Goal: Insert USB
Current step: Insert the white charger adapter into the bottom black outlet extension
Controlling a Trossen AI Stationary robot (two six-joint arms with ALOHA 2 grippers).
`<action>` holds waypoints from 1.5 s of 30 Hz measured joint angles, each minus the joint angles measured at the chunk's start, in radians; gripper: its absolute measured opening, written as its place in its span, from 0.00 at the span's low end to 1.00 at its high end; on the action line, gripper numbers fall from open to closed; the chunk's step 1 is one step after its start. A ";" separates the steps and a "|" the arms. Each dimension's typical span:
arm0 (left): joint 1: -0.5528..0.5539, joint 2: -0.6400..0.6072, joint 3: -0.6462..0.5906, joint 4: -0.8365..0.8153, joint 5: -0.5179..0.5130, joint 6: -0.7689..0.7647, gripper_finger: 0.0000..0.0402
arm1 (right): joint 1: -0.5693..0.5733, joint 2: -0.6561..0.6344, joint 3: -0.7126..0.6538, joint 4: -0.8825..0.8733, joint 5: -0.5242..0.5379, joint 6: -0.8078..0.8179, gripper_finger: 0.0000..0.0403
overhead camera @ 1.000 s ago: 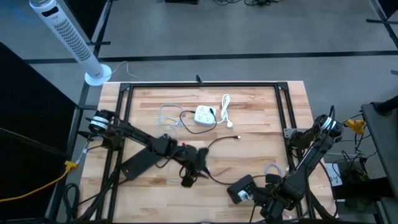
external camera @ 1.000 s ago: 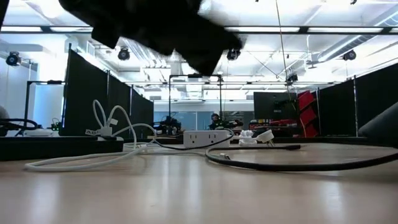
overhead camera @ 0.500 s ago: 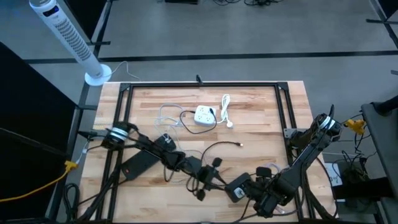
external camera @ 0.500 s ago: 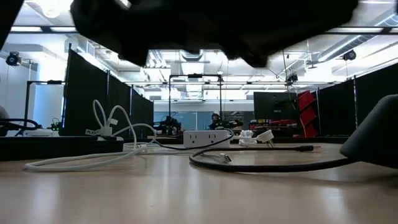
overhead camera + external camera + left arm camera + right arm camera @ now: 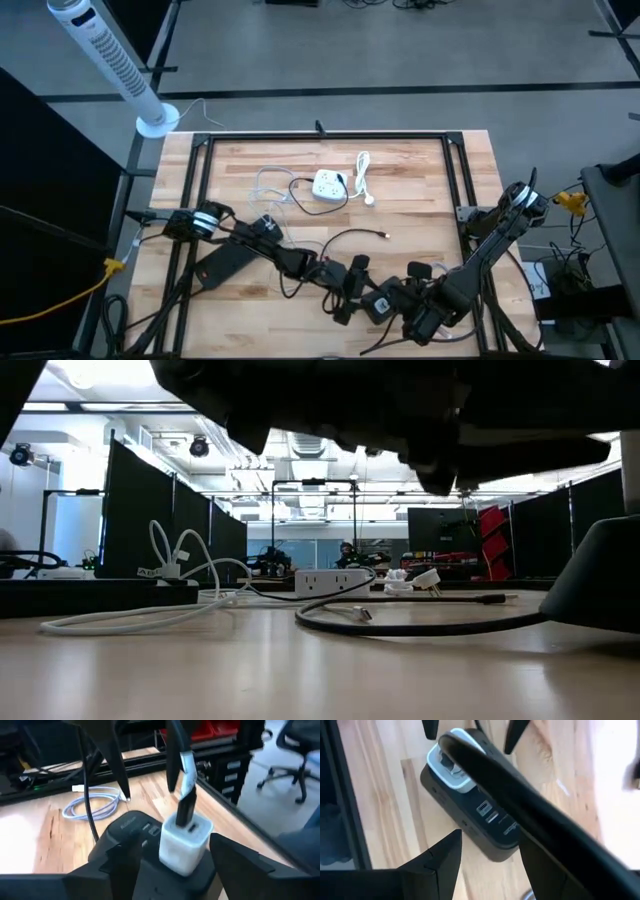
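Note:
A black power strip (image 5: 383, 302) lies near the table's front edge, right of centre. A white charger cube (image 5: 185, 842) stands in it. A black USB plug (image 5: 187, 810) sticks into the cube's top, and its black cable (image 5: 340, 240) loops away across the table. My left gripper (image 5: 175, 870) is open, with one finger on each side of the cube and a gap on both sides. My right gripper (image 5: 487, 865) is open at the strip's (image 5: 470, 815) other end, one finger on each side of it. My right gripper's fingers (image 5: 445, 857) stand beside the power strip's end (image 5: 492, 852). The black cable crosses in front of one finger, and I cannot tell whether either finger touches the strip.
A white power strip (image 5: 328, 186) with a white cable (image 5: 362, 175) lies at the far middle. A thin clear cable (image 5: 270, 185) is to its left. A white cable coil (image 5: 432, 272) lies by my right arm. A black flat pad (image 5: 225, 262) lies under my left arm.
My left gripper has gone toward the table's right and near edges, up to the black power strip, drawing the black cable's loop along. It has opened and let go of the USB plug, which stays upright in the white cube.

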 joint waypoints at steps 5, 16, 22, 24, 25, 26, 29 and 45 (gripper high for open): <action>-0.014 0.004 -0.013 -0.010 -0.025 -0.068 0.57 | 0.000 0.000 0.000 -0.008 0.048 0.000 0.45; -0.025 0.055 0.026 -0.002 -0.053 0.166 0.48 | -0.006 0.001 -0.001 0.013 0.044 -0.094 0.45; 0.015 0.051 0.058 -0.072 0.116 0.212 0.48 | -0.006 0.001 -0.002 0.038 0.013 -0.151 0.45; 0.029 0.051 0.064 -0.079 0.167 0.238 0.48 | -0.006 0.002 -0.002 0.039 0.012 -0.167 0.45; 0.034 0.051 0.065 -0.080 0.182 0.249 0.49 | -0.006 0.003 -0.002 0.038 0.012 -0.176 0.45; 0.037 0.051 0.065 -0.079 0.197 0.255 0.49 | -0.006 0.007 -0.002 0.039 0.012 -0.184 0.45; 0.044 0.051 0.065 -0.082 0.251 0.262 0.49 | -0.006 0.023 -0.002 0.039 0.012 -0.219 0.45; 0.037 0.051 0.065 -0.122 0.271 0.291 0.41 | -0.019 0.066 -0.003 0.038 0.016 -0.294 0.45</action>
